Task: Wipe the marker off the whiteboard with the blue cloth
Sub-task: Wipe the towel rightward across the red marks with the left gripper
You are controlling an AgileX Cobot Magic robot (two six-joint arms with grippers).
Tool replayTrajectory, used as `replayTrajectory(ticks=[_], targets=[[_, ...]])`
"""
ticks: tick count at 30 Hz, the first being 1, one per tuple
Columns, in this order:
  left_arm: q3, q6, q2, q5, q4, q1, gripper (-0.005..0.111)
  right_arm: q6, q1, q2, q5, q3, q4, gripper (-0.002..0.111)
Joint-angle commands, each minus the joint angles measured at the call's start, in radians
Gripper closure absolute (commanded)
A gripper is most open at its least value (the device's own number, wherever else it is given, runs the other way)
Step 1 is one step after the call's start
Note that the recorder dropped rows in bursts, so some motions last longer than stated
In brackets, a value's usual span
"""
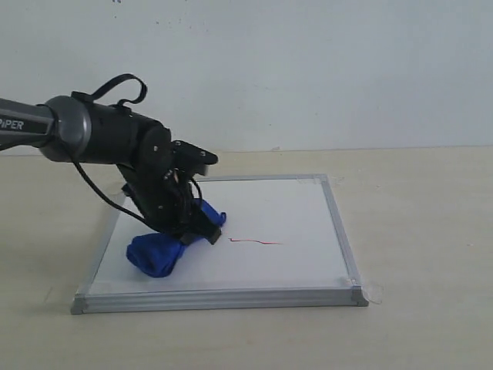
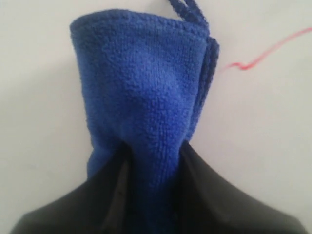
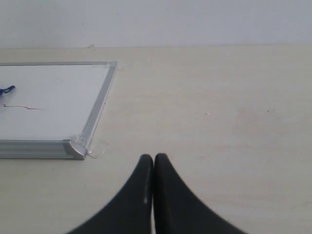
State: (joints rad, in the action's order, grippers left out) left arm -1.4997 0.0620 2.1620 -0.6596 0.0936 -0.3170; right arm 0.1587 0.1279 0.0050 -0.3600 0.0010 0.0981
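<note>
One whiteboard [image 1: 293,208], one blue cloth [image 1: 158,253] and one red marker [image 1: 258,243] stroke sit on the pale table [image 1: 416,231]. A clear tape tab [image 1: 374,292] lies at the board's 5 o'clock corner. The cloth rests on the board toward 8 o'clock, just beside the stroke's 9 o'clock end. The black arm hides the cloth's upper part. The left gripper [image 1: 202,231] is clenched on a fold of the cloth, its jaws narrowly parted. The right gripper [image 3: 154,161] hangs over bare table near that corner, pinched together and holding nothing.
</note>
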Motion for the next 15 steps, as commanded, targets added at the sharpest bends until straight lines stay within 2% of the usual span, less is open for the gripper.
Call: replayTrajectory(ticks=[1,4,7,12,15], targets=[[0.001,-0.092,0.008,-0.019,0.045,0.081,0.103,-0.003,-0.007,-0.005,0.004,-0.001,0.005,0.108],[0.001,-0.092,0.008,-0.024,0.031,0.083,0.103,-0.003,-0.007,-0.005,0.004,-0.001,0.005,0.108],[0.001,-0.048,0.008,-0.022,-0.026,0.055,0.103,-0.003,-0.007,-0.005,0.004,-0.001,0.005,0.108],[0.001,0.105,0.008,-0.022,-0.144,-0.037,0.103,-0.003,-0.007,-0.005,0.004,-0.001,0.005,0.108],[0.001,0.160,0.008,-0.020,-0.154,-0.092,0.103,-0.003,-0.007,-0.005,0.004,-0.001,0.005,0.108]])
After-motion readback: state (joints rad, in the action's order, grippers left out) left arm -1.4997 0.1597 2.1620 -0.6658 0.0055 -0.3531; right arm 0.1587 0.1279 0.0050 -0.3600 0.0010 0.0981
